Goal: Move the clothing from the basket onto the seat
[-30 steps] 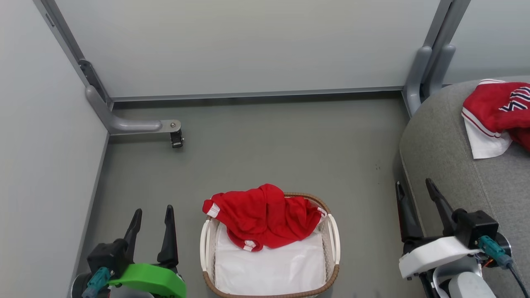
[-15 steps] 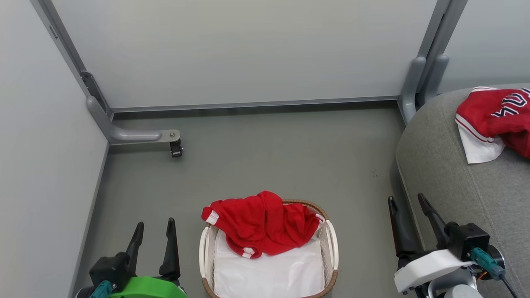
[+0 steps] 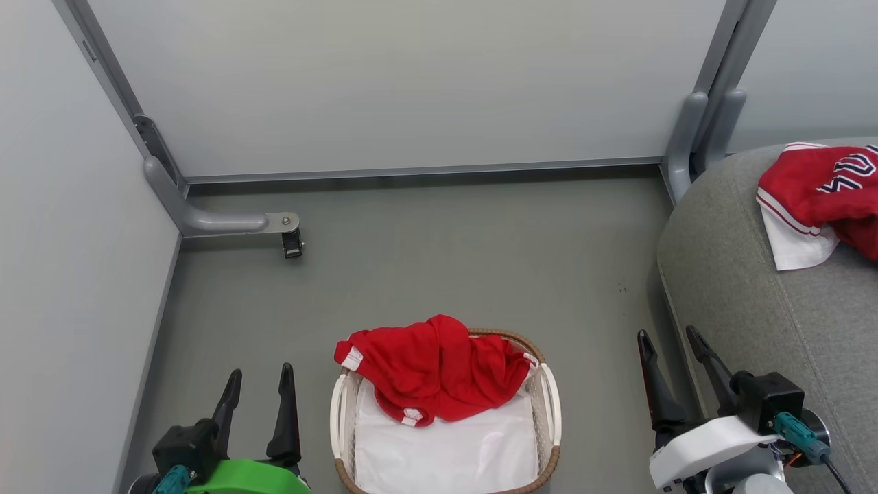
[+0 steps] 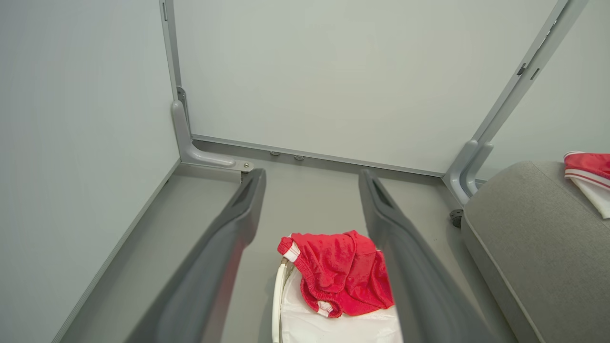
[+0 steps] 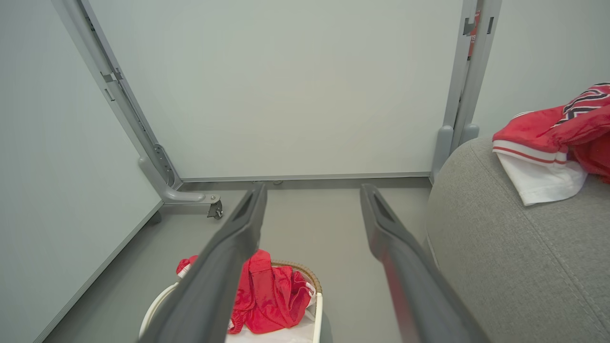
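A red garment (image 3: pixel 439 367) with white cuffs is draped over the far rim of the oval cream basket (image 3: pixel 551 405), above its white liner (image 3: pixel 446 453); it also shows in the left wrist view (image 4: pixel 343 271) and the right wrist view (image 5: pixel 269 297). A second red garment (image 3: pixel 820 189) with white stripes and white lining lies on the grey seat (image 3: pixel 754 295) at the right. My left gripper (image 3: pixel 259 381) stands open left of the basket. My right gripper (image 3: pixel 669 342) is open between basket and seat. Both hold nothing.
Pale partition panels close the back and left. A grey support foot with a caster (image 3: pixel 291 241) sticks out onto the floor at the back left. Grey posts (image 3: pixel 699 130) stand at the seat's far corner. Bare grey floor (image 3: pixel 446 254) lies beyond the basket.
The head camera has tilted, shifting the whole picture slightly down. Both grippers sit lower in the view, still open. The garments and basket have not moved.
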`<state>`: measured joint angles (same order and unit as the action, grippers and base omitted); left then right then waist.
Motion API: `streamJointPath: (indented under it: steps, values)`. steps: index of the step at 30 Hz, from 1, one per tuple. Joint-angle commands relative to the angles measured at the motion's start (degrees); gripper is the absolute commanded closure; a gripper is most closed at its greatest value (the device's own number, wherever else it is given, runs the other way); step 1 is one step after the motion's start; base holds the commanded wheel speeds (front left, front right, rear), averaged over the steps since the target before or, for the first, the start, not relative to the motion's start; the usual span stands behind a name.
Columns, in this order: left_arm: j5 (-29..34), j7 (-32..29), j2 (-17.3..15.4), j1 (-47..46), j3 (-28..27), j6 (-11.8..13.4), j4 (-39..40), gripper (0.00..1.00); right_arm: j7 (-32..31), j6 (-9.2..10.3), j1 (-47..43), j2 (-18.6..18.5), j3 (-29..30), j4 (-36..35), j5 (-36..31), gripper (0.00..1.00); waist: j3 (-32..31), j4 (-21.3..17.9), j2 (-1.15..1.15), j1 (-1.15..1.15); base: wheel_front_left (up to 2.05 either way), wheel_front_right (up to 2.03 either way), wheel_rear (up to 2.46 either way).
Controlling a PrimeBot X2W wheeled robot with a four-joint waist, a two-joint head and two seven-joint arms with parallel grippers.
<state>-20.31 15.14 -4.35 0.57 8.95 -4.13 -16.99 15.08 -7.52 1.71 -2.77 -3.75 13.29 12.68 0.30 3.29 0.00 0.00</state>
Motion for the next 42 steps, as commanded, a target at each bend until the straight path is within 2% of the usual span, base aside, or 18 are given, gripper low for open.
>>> streamJointPath:
  steps: [1, 13, 24, 29, 38, 42]
  values:
    - [0.62, 0.01, 0.21, -0.50, -0.34, -0.31, -0.06, 0.00, 0.13, 0.06, 0.05, -0.22, 0.04, 0.03, 0.50, 0.00, 0.07, -0.03, 0.00, 0.00, 0.00, 0.00, 0.00]
    - [1.88, 0.01, 0.82, -2.40, -0.37, -1.02, 0.67, 0.00, 0.13, 0.06, 1.75, -0.22, 0.60, -1.49, -0.26, 0.00, 3.59, -0.51, 0.00, 0.00, 0.00, 0.00, 0.00]
    - [5.40, -0.06, -0.04, -16.47, 3.54, -2.44, -0.25, 0.00, 0.13, 0.06, 8.84, -0.23, 2.69, -5.60, -2.36, 0.00, 15.23, -3.25, 0.00, 0.00, 0.00, 0.00, 0.00]
    - [6.22, -1.46, -0.32, -24.39, 6.96, -2.94, -5.44, 0.00, 0.13, 0.06, 14.07, -0.20, 3.88, -8.21, -2.59, 0.00, 22.67, -6.30, 0.00, 0.00, 0.00, 0.00, 0.00]
    - [8.85, -4.55, -0.99, -35.31, 14.80, -3.34, -22.32, 0.00, 0.12, 0.06, 22.47, -0.17, 5.03, -14.00, -1.33, 0.00, 35.32, -12.54, 0.00, 0.00, 0.00, 0.00, 0.00]
    - [7.34, -6.78, -0.50, -38.69, 18.11, -3.36, -29.51, 0.00, 0.12, 0.06, 24.49, -0.17, 5.73, -17.03, -1.02, 0.00, 39.86, -14.55, 0.00, 0.00, 0.00, 0.00, 0.00]
